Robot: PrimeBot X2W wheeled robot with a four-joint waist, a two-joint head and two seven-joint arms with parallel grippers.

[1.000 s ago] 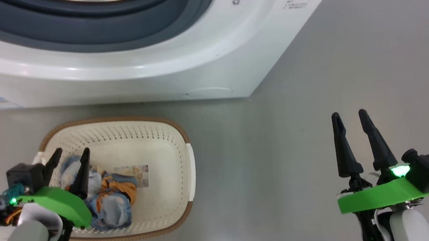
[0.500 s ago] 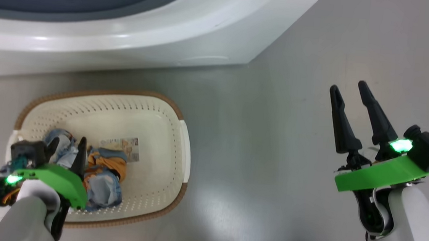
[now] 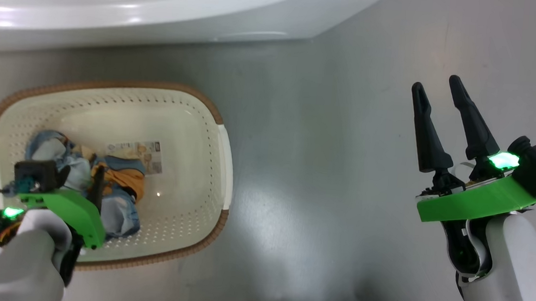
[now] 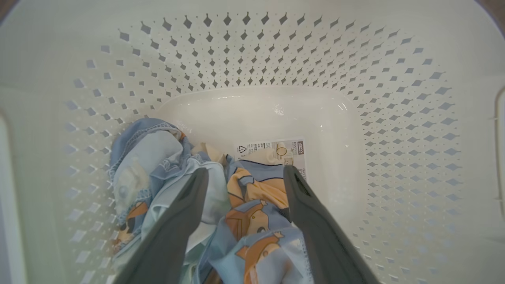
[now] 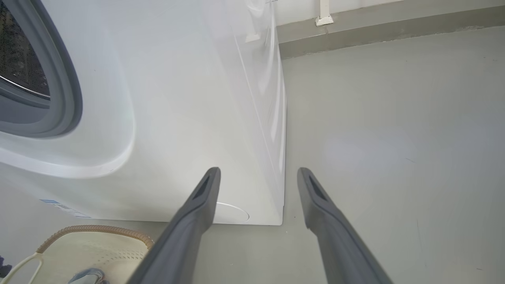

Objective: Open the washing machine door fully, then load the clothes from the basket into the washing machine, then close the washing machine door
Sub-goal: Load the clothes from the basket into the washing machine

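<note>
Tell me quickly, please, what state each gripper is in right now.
Left gripper: open, jaws either side of the clothes in the basket, gripping nothing yet.
Right gripper: open, empty.

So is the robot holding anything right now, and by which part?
Nothing is held. The left end effector is open, its fingers straddling the clothes in the basket without closing on them. The right end effector is open above the floor.
</note>
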